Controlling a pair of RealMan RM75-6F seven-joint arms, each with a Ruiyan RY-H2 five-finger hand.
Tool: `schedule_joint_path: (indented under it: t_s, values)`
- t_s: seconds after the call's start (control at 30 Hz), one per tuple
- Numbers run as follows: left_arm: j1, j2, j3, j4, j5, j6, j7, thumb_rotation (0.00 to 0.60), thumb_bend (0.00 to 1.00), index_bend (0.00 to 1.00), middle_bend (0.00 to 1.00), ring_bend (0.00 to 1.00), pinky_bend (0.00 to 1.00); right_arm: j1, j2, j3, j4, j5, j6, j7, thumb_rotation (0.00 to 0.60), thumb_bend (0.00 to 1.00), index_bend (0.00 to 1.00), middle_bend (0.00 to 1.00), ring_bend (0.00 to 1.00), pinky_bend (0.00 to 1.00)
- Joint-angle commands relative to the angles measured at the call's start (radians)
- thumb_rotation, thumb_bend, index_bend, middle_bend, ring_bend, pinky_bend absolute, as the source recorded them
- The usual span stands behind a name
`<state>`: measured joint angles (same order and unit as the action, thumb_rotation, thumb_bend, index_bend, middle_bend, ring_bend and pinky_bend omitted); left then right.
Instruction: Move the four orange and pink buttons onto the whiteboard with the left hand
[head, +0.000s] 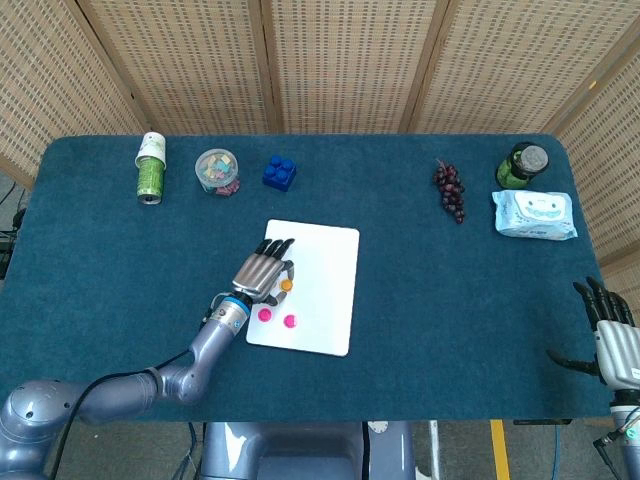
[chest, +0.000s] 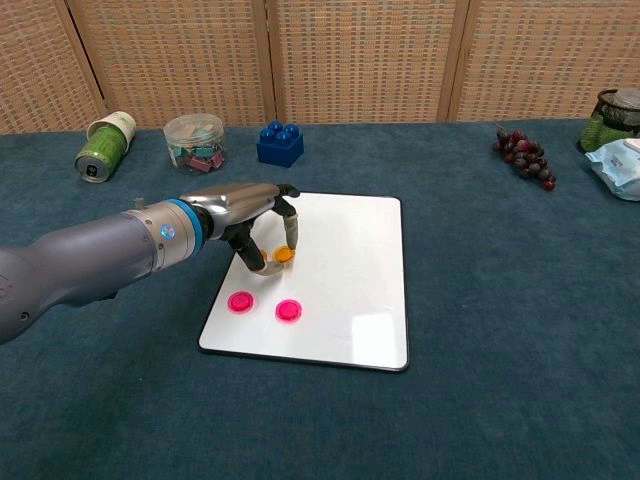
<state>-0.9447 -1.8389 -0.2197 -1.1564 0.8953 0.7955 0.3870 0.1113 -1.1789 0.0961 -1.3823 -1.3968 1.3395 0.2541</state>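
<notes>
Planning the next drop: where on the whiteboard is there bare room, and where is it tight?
The whiteboard's right half is bare, from the top edge down to the near right corner. The left side is crowded: two pink buttons sit near the front left, and the left hand is down at an orange button above them.

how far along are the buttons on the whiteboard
Two pink buttons already lie on the whiteboard. The left hand is over the board, with an orange button at its fingers. A fourth button cannot be made out; it may be hidden under that hand.
</notes>
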Motion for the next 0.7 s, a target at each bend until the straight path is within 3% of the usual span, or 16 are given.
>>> schedule_joint_path:
  t_s: [0.03,0.6,0.7]
  values:
    - [-0.002,-0.003,-0.002,0.003,0.001,-0.002,-0.003,0.600,0.36,0.61,0.00,0.00,0.00,0.000,0.000,0.000,0.000,0.001,0.000,0.000,0.600,0.00,0.00,0.00,0.00,0.00]
    - [-0.008,-0.013,-0.005,0.022,-0.022,-0.015,0.009,0.600,0.36,0.61,0.00,0.00,0.00,-0.001,0.004,0.001,0.001,0.001,0.000,0.011,0.600,0.00,0.00,0.00,0.00,0.00]
    - [-0.010,-0.013,-0.004,0.023,-0.030,-0.022,0.014,0.600,0.35,0.53,0.00,0.00,0.00,-0.001,0.004,0.001,0.000,0.001,0.000,0.011,0.600,0.00,0.00,0.00,0.00,0.00]
